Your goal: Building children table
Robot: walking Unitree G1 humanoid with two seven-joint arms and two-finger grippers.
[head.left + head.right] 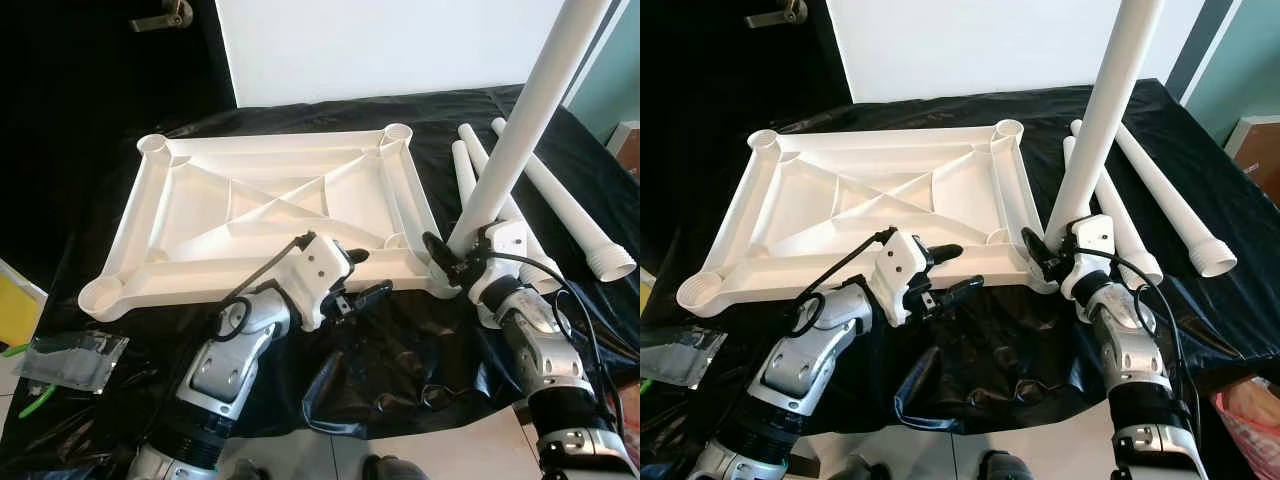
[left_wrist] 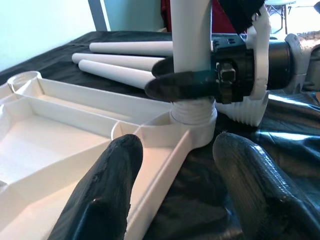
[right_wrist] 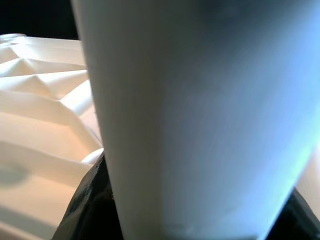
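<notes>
The white plastic tabletop [image 1: 250, 215] lies upside down on a black sheet, ribs up, with a round socket at each corner. One white leg [image 1: 520, 130] stands upright in the near right socket [image 2: 192, 125]. My right gripper [image 1: 450, 262] is shut on this leg just above the socket, its black finger [image 2: 180, 85] wrapped across the tube. The leg [image 3: 200, 120] looms close in the right wrist view. My left gripper [image 1: 362, 275] is open at the tabletop's front rim, a little left of that socket, with nothing between its fingers [image 2: 107, 195].
Three loose white legs [image 1: 560, 200] lie side by side on the black sheet [image 1: 400, 350], right of the tabletop. A clear plastic bag [image 1: 70, 358] with green parts lies at the near left. A pink bag [image 1: 1250, 410] sits low at the right.
</notes>
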